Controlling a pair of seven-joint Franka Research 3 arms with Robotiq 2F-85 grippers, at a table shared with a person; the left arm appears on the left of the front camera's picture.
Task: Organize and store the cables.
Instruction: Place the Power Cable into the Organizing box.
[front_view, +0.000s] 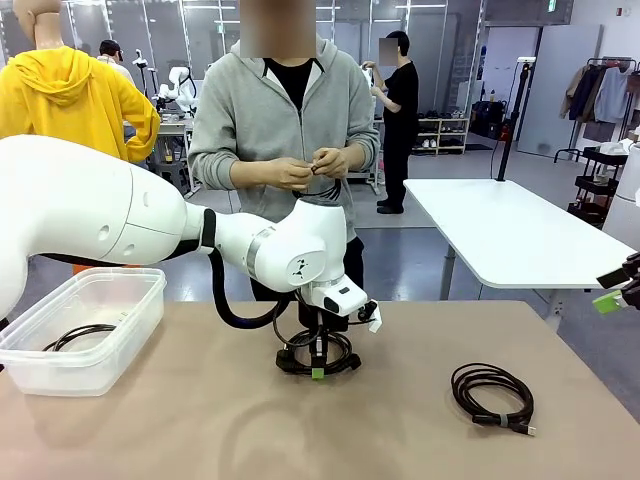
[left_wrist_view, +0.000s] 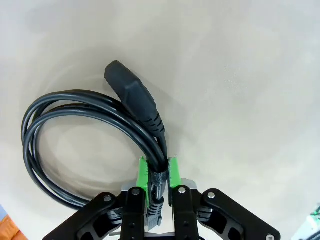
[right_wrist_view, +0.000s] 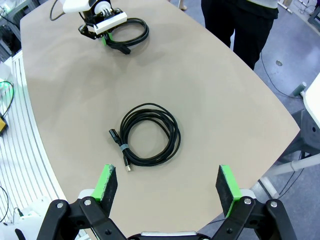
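I have the left gripper (left_wrist_view: 159, 169) clamped on a cable (left_wrist_view: 131, 90) right of the bin (front_view: 112, 340); next I lift it binward; right gripper (right_wrist_view: 167, 181) spread apart

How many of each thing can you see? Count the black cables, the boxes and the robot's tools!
Black cable coils: 3, namely the gripped coil in the left tool, the loose coil on the table, and the boxed coil
Clear box: 1
Robot tools: 2, the left tool shut and the right tool open
Total: 6
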